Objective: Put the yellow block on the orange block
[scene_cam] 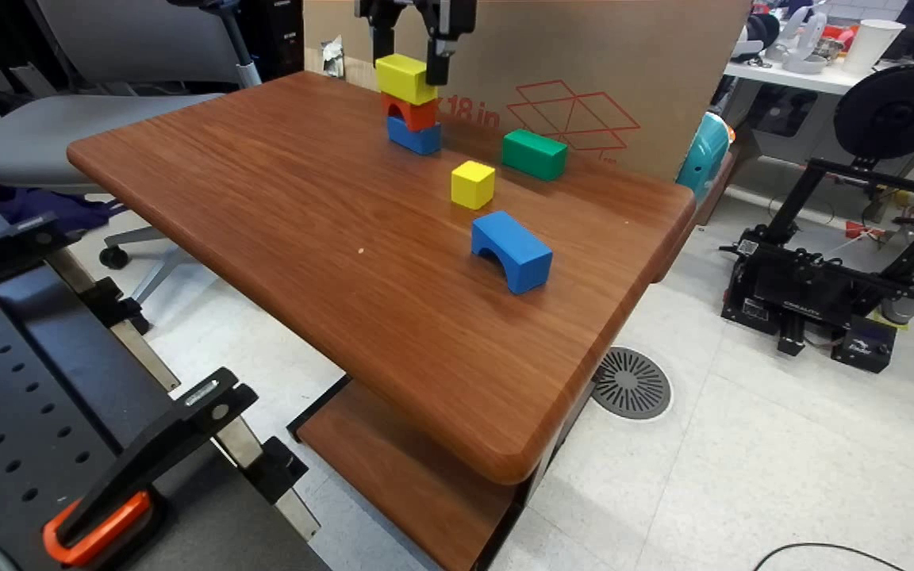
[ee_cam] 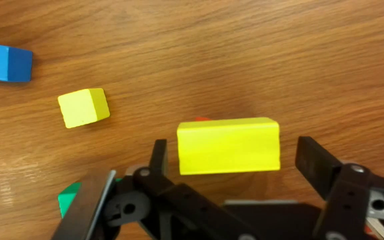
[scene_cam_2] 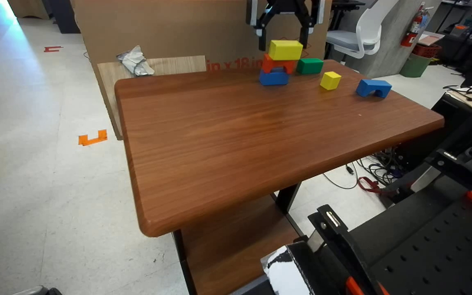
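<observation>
The yellow block (scene_cam: 406, 78) is a bright oblong block lying flat on top of the orange block (scene_cam: 419, 114). The orange block is a red-orange arch and sits on a blue block (scene_cam: 414, 137) on the table. The stack also shows in an exterior view, with the yellow block (scene_cam_2: 285, 50) over the orange block (scene_cam_2: 267, 64). My gripper (scene_cam_2: 283, 46) is open, its fingers on either side of the yellow block's upper part. In the wrist view there is a gap between each finger and the yellow block (ee_cam: 228, 146). Only a sliver of the orange block (ee_cam: 202, 118) shows there.
On the wooden table (scene_cam: 330, 230) stand a chunkier yellow cube (scene_cam: 472, 185), a green block (scene_cam: 535, 155) and a blue arch block (scene_cam: 512, 251). A cardboard panel (scene_cam_2: 170, 32) stands behind the table's far edge, close behind the stack.
</observation>
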Motion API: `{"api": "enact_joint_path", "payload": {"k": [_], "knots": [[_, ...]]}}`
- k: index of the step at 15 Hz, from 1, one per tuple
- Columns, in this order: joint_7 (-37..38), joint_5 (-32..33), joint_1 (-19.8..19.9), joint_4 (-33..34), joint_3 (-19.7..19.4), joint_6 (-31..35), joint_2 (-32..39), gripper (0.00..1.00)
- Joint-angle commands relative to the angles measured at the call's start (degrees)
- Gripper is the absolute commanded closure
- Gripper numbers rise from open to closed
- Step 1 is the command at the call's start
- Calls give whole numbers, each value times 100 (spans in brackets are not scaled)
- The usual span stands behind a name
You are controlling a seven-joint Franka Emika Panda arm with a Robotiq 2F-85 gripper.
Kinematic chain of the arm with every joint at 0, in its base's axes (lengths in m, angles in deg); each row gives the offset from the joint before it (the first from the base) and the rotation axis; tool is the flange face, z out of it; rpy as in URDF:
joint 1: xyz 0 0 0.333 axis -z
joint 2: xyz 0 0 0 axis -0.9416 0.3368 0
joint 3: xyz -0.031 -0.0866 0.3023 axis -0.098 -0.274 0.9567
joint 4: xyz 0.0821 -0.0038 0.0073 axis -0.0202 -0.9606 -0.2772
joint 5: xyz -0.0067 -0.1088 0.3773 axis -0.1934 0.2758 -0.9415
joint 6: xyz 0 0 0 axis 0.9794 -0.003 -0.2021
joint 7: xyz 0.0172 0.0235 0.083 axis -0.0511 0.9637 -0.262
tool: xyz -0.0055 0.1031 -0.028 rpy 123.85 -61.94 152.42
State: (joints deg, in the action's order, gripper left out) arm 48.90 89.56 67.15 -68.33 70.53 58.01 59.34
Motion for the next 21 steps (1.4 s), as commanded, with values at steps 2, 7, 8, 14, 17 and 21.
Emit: {"api": "enact_joint_path", "payload": {"k": [2, 7, 8, 14, 17, 21], "knots": [[-53, -154, 39, 73, 32, -103, -59, 0], [-47, -77, -33, -785, -19, 61, -865, 0], [-53, -30, -51, -972, -26, 110, -1039, 0], [-76, 40, -52, -1179, 18, 37, -1305, 0], [-97, 45, -53, -1333, 24, 60, -1414, 0], [-104, 47, -54, -1383, 23, 145, -1414, 0]]}}
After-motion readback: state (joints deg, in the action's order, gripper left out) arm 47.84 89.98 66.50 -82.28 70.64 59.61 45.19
